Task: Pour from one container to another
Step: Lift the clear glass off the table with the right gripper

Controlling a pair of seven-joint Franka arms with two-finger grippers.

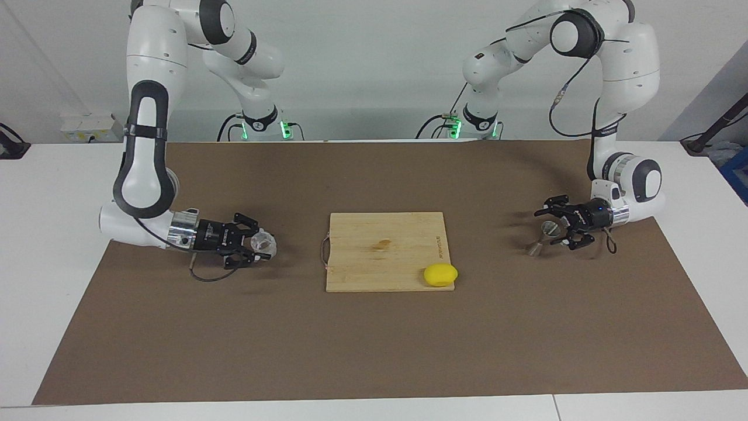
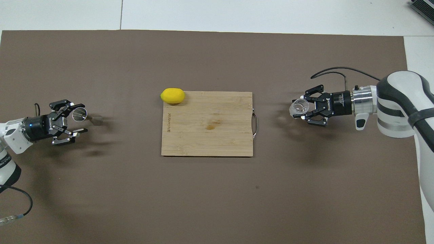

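Observation:
The clear glass tumbler sits between the fingers of my right gripper, low over the brown mat at the right arm's end of the table; the fingers are closed against its sides. The steel jigger stands upright on the mat at the left arm's end. My left gripper is level with it, wide open, one finger on each side, not pressing it.
A wooden cutting board lies in the middle of the brown mat. A yellow lemon rests on the board's corner farthest from the robots, toward the left arm's end.

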